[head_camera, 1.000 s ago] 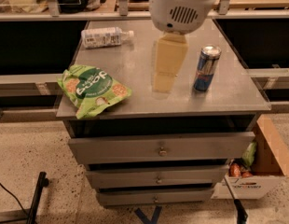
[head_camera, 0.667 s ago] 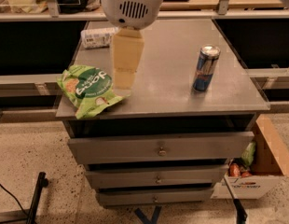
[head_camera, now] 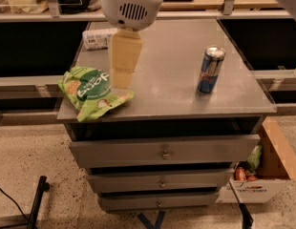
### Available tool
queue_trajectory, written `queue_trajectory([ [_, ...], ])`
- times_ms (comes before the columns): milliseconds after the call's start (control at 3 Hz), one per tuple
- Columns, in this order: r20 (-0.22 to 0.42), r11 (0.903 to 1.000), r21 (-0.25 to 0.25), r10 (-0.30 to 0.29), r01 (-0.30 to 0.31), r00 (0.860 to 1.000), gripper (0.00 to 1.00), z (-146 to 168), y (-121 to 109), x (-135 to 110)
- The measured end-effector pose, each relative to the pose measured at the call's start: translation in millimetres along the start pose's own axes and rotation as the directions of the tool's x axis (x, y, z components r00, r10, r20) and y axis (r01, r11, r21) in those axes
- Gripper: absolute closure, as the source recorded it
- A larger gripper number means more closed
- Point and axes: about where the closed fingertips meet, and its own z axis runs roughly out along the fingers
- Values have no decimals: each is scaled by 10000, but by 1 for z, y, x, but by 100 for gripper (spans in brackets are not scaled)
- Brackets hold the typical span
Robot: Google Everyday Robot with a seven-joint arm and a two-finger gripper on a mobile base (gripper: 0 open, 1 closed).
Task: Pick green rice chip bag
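Moved: the tool (head_camera: 122,78) has swung away from the can (head_camera: 211,69) toward picture-left; a second ago it hung just beside the can, and now it is well apart from it. The bag, the can and the bottle lie where they did.
Task thing: the green rice chip bag (head_camera: 93,92) lies flat, well to picture-left of the can and a little nearer the camera, with one corner poking over the bench (head_camera: 172,94) edge.
Tool place: between the can and the bag, far closer to the bag, pointing down at a slant from its white housing. Its tip shows just over the bag's far right edge.
Tool state: how wide it stands I cannot tell, since the pale-yellow part reads as one block from this side. It holds nothing. Whether the tip touches the bag I cannot tell either, but it does not touch the bench.
Done: the sideways approach looks nearly finished.
Left: line up over the middle of the bag, go down, close on the crinkly film and lift. No grasp has been made yet, and the bag looks undisturbed.
Other things: a plastic bottle (head_camera: 99,38) lies on its side, far to picture-left of the can and behind it. The can itself stands upright.
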Motion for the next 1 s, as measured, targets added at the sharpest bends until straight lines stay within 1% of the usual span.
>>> queue_trajectory([
  [333,560,9998,-173,49,-40,9984,0,33,-15,-6],
  [667,1373,9991,-417,102,-45,9905,0,68,-28,-9],
  [1000,1934,9980,-625,111,11,9811,0,101,-38,-10],
])
